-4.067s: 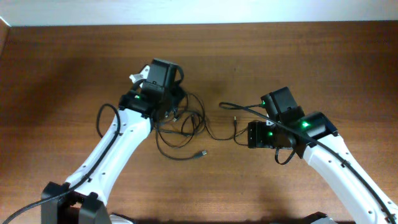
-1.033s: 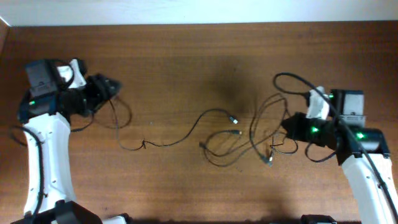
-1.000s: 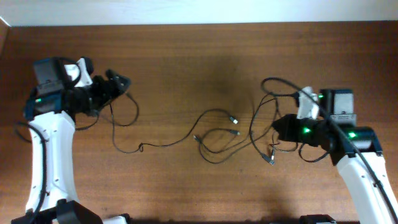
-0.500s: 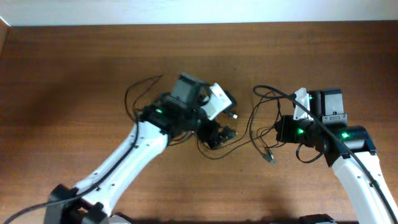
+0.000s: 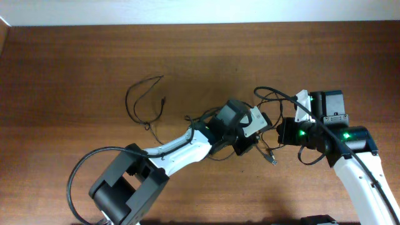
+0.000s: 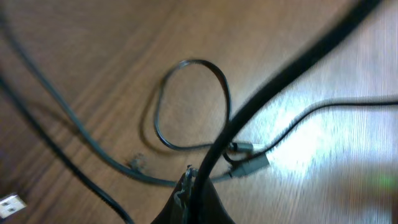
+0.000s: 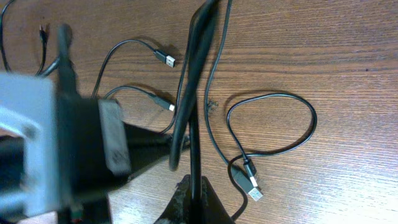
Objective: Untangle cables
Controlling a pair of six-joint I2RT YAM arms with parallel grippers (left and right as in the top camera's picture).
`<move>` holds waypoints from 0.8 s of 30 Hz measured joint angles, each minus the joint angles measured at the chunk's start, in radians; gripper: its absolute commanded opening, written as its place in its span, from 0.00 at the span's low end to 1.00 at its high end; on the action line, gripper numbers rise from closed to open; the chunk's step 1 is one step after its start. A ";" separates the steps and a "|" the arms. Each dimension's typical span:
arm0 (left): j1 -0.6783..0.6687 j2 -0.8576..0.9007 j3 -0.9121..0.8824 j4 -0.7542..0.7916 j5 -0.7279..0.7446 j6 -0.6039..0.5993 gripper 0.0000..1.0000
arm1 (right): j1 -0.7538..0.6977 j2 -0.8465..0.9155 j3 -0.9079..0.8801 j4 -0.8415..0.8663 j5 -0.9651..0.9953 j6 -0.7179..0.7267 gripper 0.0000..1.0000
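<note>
Several thin black cables (image 5: 265,119) form a tangle between the two grippers at centre right. In the overhead view my left gripper (image 5: 250,145) reaches in from the lower left, close to my right gripper (image 5: 281,132). In the left wrist view the left gripper (image 6: 195,185) is shut on a black cable (image 6: 273,81) that rises to the upper right, above a cable loop (image 6: 189,102) and two plugs (image 6: 249,163). The right gripper (image 7: 194,191) is shut on a black cable (image 7: 194,93) that runs straight up. A looped cable (image 7: 273,124) with pale plugs (image 7: 252,186) lies to its right.
One separate cable (image 5: 142,100) lies in a loose curl at the upper left of the wooden table (image 5: 75,62). A plug end (image 5: 273,161) sits below the tangle. The left arm's grey camera housing (image 7: 43,143) fills the left side of the right wrist view.
The left arm has swung right from the table's middle to just beside the right gripper, and its jaws have gone from open to shut on a cable. The right arm has shifted a little to the right and its jaws have shut.
</note>
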 measured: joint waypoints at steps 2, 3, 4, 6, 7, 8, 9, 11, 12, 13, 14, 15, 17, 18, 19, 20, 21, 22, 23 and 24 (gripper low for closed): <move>0.094 -0.025 -0.001 0.009 0.008 -0.153 0.00 | 0.000 0.000 0.000 -0.002 0.000 0.000 0.04; 0.164 -0.070 0.000 0.006 0.008 -0.227 0.00 | 0.000 0.000 0.000 -0.002 0.000 -0.001 0.04; 0.280 -0.169 0.000 0.007 0.014 -0.331 0.00 | 0.001 0.000 0.000 -0.002 -0.001 0.000 0.04; 0.484 -0.331 0.003 -0.002 0.020 -0.483 0.00 | 0.005 0.000 0.000 -0.014 0.012 0.000 0.04; 0.616 -0.394 0.005 -0.034 0.016 -0.547 0.00 | 0.005 0.000 0.000 -0.026 0.030 0.000 0.04; 0.710 -0.425 0.008 -0.068 0.011 -0.585 0.00 | 0.005 0.000 0.000 -0.029 0.036 0.000 0.04; 0.847 -0.455 0.013 -0.163 0.001 -0.631 0.00 | 0.005 0.001 0.000 -0.029 0.043 0.000 0.04; 1.012 -0.457 0.017 -0.339 -0.013 -0.667 0.00 | 0.005 0.001 0.000 -0.029 0.056 0.007 0.04; 1.129 -0.457 0.009 -0.464 -0.032 -0.678 0.00 | 0.005 0.002 0.000 -0.033 0.075 0.029 0.04; 1.197 -0.456 0.006 -0.505 -0.051 -0.686 0.00 | 0.005 0.004 0.000 -0.040 0.112 0.062 0.04; 1.286 -0.456 0.006 -0.543 -0.060 -0.686 0.00 | 0.005 0.010 0.000 -0.044 0.137 0.080 0.04; 1.339 -0.456 0.006 -0.557 -0.064 -0.686 0.00 | 0.005 0.020 0.000 -0.067 0.191 0.117 0.04; 1.430 -0.457 0.006 -0.593 -0.123 -0.710 0.00 | -0.066 0.027 0.031 -0.109 0.295 0.169 0.04; 1.453 -0.457 0.006 -0.610 -0.159 -0.716 0.00 | -0.126 0.032 0.098 -0.121 0.323 0.170 0.04; 1.464 -0.457 0.006 -0.627 -0.196 -0.719 0.00 | -0.192 0.032 0.204 -0.124 0.348 0.171 0.04; 1.466 -0.457 0.006 -0.637 -0.219 -0.723 0.00 | -0.248 0.032 0.299 -0.122 0.339 0.170 0.04; 1.461 -0.457 0.006 -0.658 -0.229 -0.724 0.00 | -0.287 0.029 0.356 -0.115 0.295 0.171 0.04; 1.444 -0.457 0.006 -0.675 -0.225 -0.727 0.00 | -0.295 0.025 0.364 -0.121 0.226 0.168 0.04; 1.413 -0.457 0.006 -0.679 -0.212 -0.727 0.00 | -0.277 0.038 0.352 -0.129 0.143 0.146 0.04; 1.358 -0.457 0.006 -0.681 -0.201 -0.727 0.02 | -0.252 0.061 0.343 -0.132 0.073 0.116 0.04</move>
